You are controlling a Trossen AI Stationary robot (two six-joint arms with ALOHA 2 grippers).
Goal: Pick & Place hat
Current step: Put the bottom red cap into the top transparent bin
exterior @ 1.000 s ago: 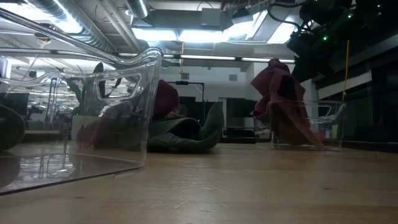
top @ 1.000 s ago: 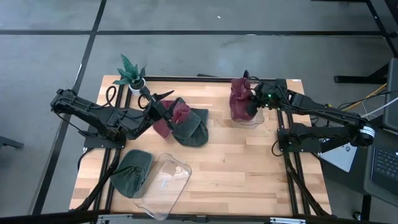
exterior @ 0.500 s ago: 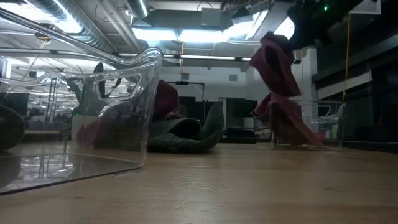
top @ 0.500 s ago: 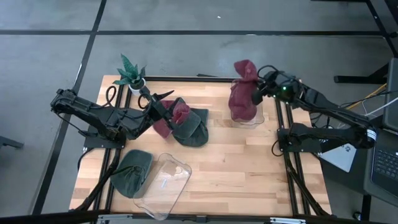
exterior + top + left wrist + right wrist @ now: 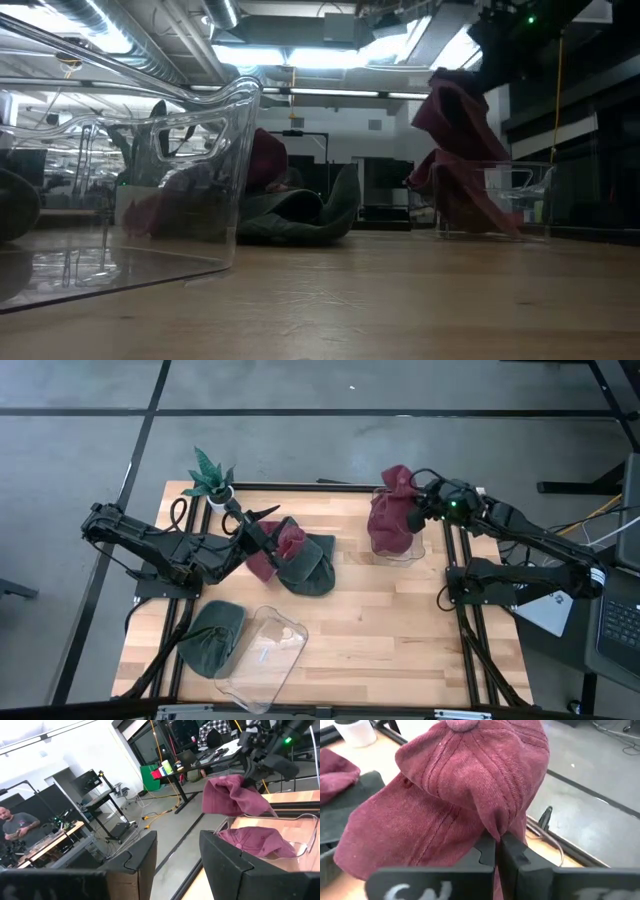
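Note:
My right gripper (image 5: 414, 512) is shut on a maroon hat (image 5: 392, 495) held up over a clear bin (image 5: 418, 548) at the table's far right. A second maroon hat (image 5: 260, 842) lies inside that bin. Mid-table, another maroon hat (image 5: 285, 543) rests on a green hat (image 5: 312, 565). My left gripper (image 5: 258, 520) hovers level above that pile, open, with nothing between its fingers (image 5: 220, 860). My right gripper pinches a bunched fold of the maroon hat's crown cloth (image 5: 492, 827) between its two fingers, slanting down from the table's right side. The hat hangs from the fingers with its top button (image 5: 462, 725) away from them, lifted over the bin (image 5: 520, 185).
A clear bin (image 5: 265, 652) stands upright at the near left, with a green hat (image 5: 212, 638) beside it. A small potted plant (image 5: 210, 478) stands at the far left corner. A person (image 5: 15, 825) sits in the room beyond the table.
My right gripper has risen and drawn back toward the table's right edge, staying shut, and the maroon hat has come up out of the bin with it. The second maroon hat has stayed in the bin.

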